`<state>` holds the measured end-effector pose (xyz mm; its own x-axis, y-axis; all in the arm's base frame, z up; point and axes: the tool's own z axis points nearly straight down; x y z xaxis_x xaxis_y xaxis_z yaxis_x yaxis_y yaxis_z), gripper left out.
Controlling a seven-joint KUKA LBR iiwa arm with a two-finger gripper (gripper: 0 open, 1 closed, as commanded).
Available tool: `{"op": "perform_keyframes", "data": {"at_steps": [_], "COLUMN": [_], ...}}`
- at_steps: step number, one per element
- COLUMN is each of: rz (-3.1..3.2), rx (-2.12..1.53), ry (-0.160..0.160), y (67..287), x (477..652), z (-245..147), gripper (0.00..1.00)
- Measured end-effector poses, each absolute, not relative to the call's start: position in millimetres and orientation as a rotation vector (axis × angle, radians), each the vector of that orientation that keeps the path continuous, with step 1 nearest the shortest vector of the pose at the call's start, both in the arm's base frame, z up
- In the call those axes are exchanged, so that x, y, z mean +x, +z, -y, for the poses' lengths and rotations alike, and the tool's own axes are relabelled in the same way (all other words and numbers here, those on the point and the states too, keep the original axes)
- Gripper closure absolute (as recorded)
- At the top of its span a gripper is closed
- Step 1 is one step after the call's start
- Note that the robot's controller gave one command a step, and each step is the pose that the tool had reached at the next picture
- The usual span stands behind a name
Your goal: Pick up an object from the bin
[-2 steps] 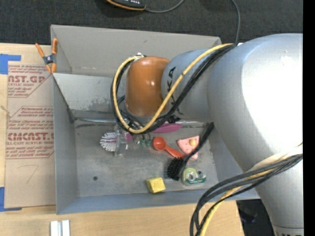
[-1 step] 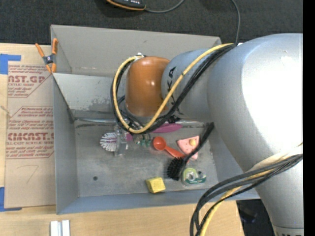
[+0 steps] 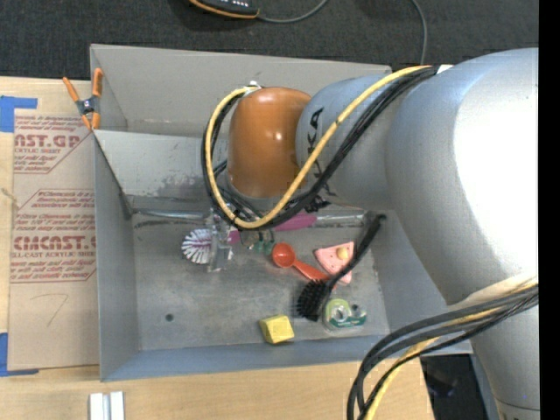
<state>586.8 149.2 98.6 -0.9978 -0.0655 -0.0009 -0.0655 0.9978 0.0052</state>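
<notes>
My gripper (image 3: 220, 241) hangs below the orange wrist cover, low over the back left of the bin floor. A white round bristle brush (image 3: 196, 247) lies right against its left side; whether it is gripped I cannot tell. Just right of the gripper lies an orange-red spoon (image 3: 290, 260), its bowl toward the gripper. A magenta strip (image 3: 296, 223) shows behind it, partly hidden under the arm.
Toward the right lie a pink wedge (image 3: 335, 255), a black brush (image 3: 320, 294) with its long handle slanting up to the right wall, and a green and white roll-like thing (image 3: 343, 313). A yellow block (image 3: 276, 328) sits near the front wall. The arm covers the bin's back right.
</notes>
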Motion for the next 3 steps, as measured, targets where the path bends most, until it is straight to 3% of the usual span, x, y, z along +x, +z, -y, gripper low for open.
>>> {"op": "perform_keyframes", "data": {"at_steps": [1,3], "rz": [-3.139,-3.135], "rx": [-0.103,-0.103], "ry": [0.009,0.011], "y": [132.0,147.0], "x": [586.7,587.7], "z": [-149.4,-149.8], "gripper": [1.0,1.0]}}
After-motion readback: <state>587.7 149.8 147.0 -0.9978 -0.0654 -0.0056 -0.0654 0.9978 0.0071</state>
